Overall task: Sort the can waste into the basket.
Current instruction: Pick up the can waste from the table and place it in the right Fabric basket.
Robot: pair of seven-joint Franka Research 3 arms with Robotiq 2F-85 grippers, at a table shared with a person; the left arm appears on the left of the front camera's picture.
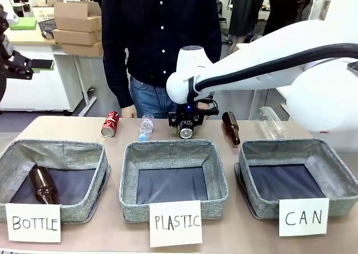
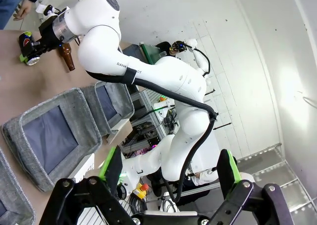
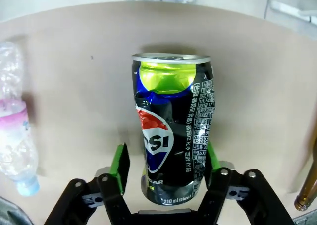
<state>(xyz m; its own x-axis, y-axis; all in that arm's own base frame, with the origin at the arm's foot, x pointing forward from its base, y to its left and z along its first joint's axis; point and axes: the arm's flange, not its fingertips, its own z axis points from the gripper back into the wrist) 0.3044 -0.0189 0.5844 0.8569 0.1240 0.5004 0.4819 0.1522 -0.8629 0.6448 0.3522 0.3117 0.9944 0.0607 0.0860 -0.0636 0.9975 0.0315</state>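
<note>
The dark black-and-silver can (image 3: 173, 131) lies on the table at the middle back, silver bottom (image 1: 186, 133) facing the baskets. My right gripper (image 3: 166, 158) is open around it: a gap shows at one green pad (image 3: 120, 163), and the other pad sits close against the can. In the front view the right gripper (image 1: 186, 126) hangs over that can. The red can (image 1: 110, 124) lies at the back left. The grey CAN basket (image 1: 335, 164) stands front right and holds nothing. My left gripper (image 2: 168, 170) is open, raised at the far left (image 1: 33, 64).
The BOTTLE basket (image 1: 11, 159) holds a brown bottle (image 1: 42, 184). The PLASTIC basket (image 1: 128, 175) stands in the middle. A small plastic bottle (image 1: 146, 125), a brown bottle (image 1: 231, 127) and a clear bottle (image 1: 271, 122) lie along the back. A person (image 1: 162, 41) stands at the far edge.
</note>
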